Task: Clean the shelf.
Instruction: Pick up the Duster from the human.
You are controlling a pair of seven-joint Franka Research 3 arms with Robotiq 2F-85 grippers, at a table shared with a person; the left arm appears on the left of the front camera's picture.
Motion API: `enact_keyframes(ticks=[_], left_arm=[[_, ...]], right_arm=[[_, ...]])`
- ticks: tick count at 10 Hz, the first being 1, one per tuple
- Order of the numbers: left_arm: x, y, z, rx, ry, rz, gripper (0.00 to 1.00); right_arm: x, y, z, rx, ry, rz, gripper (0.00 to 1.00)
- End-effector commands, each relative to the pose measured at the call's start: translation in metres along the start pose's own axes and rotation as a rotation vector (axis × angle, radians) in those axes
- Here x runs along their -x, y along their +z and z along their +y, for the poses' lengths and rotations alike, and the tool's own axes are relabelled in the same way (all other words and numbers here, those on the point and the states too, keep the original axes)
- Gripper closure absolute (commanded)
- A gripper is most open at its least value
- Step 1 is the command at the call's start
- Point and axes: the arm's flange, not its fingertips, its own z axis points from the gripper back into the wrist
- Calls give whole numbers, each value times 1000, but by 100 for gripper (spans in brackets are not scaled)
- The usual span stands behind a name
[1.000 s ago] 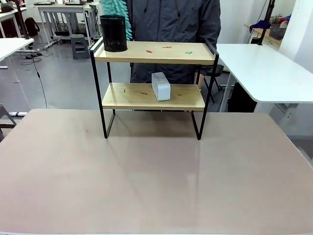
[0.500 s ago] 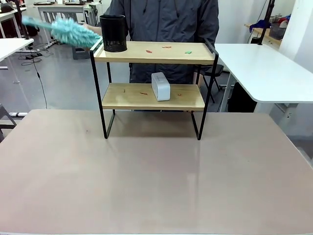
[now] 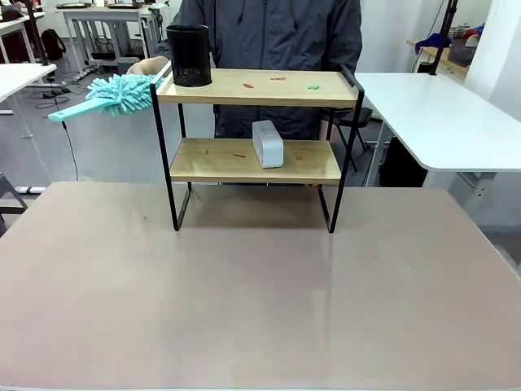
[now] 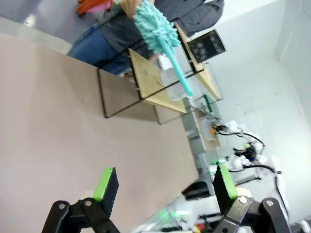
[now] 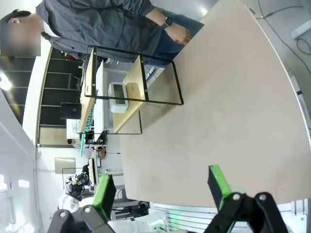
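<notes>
The shelf (image 3: 228, 91) stands at the far middle of the table, also visible in the left wrist view (image 4: 146, 80) and the right wrist view (image 5: 132, 97). A black mesh cup (image 3: 189, 54) and small red and green scraps (image 3: 278, 79) lie on its top board. A white box (image 3: 268, 143) sits on the lower board. A person behind it holds a teal duster (image 3: 118, 94) just left of the top board, handle pointing left. My left gripper (image 4: 165, 187) and right gripper (image 5: 162, 189) are open, empty, and far from the shelf.
The tan table (image 3: 260, 293) stretches bare in front of the shelf. A white table (image 3: 440, 114) stands at the right behind it. The person's other hand (image 5: 180, 34) hangs beside the shelf's far side.
The person has swung the duster from upright behind the cup out to the left and down beside the shelf's top-left corner. Neither gripper has changed.
</notes>
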Motion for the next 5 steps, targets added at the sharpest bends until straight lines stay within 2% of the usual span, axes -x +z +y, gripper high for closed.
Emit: enact_keyframes(ticks=[1,3,5], left_arm=[[-70,-17,-15,59,195,23,0],[-131,-72,-8,84,293,97,0],[-165,-122,6,110,388,137,0]], right_arm=[[-1,0,2,-17,25,-7,0],[-1,0,2,-17,25,-7,0],[-1,0,2,-17,25,-7,0]])
